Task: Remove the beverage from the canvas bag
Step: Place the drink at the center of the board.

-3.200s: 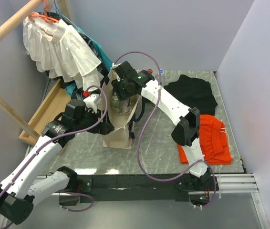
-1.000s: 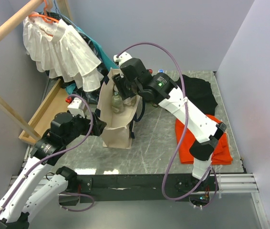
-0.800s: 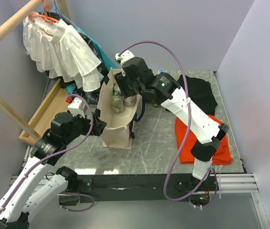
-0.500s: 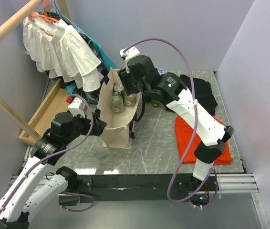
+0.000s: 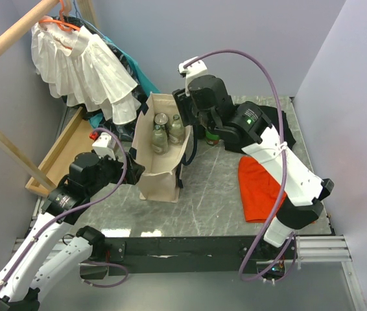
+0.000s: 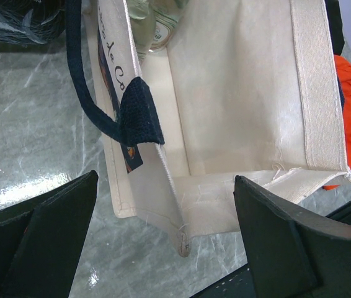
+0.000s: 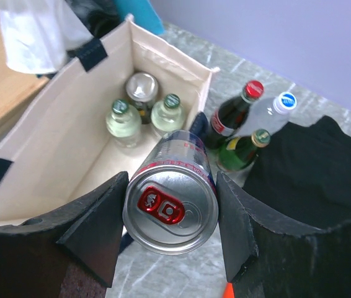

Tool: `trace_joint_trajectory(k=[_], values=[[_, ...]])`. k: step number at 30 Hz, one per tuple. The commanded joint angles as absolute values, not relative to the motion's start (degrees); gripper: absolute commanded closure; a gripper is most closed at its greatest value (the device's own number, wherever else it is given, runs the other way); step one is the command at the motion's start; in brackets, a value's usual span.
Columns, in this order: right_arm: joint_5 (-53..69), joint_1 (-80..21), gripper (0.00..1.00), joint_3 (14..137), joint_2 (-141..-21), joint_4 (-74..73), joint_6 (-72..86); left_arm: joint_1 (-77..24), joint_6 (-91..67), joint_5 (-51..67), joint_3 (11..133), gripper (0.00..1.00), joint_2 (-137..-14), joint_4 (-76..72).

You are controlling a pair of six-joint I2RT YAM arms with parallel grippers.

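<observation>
at the table's near left the left gripper (image 6: 166, 186) stands spread wide, its fingers (image 6: 39, 236) on either side of the near corner of the canvas bag (image 5: 159, 185); only the left wrist view shows that gap. the bag stands upright toward the table's left edge, mouth open. at its far end sit a can top (image 5: 161, 119) and two pale green-capped bottles (image 7: 121, 121).

the right gripper (image 7: 170, 186) hangs beside the bag's far right corner, pinching a silver beverage can (image 7: 170, 208) with a red tab, out of the bag. the top view hides this can behind the wrist; the right wrist view shows it plainly.

just right of the bag stand a red-capped cola bottle (image 7: 232, 115), a blue-capped clear bottle (image 7: 273, 112) and a green bottle (image 7: 244, 149). a black cloth (image 7: 312, 174) lies toward the far right corner, with an orange garment (image 5: 264, 188) nearer along the right edge. a white ruffled garment (image 5: 83, 68) hangs at far left.
</observation>
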State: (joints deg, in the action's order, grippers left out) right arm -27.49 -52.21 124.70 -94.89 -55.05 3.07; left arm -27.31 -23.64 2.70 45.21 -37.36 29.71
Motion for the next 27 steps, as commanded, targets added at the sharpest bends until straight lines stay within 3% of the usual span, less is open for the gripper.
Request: trace_joint_trajectory(k=[1, 16, 27], values=[[-30.77, -50.19, 1.0, 122.44, -89.04, -49.22, 3.77, -27.42, -23.55, 2.55, 44.91, 0.04, -37.18, 27.33], [-24.09, -39.74, 1.0, 105.21, -81.04, -42.63, 7.99, -27.6, -23.73, 2.2, 44.74, 0.04, -37.0, 27.33], [-21.27, -36.65, 1.0, 96.6, -84.72, -36.66, 8.97, -27.86, -23.91, 1.67, 44.74, 0.04, -36.91, 27.42]])
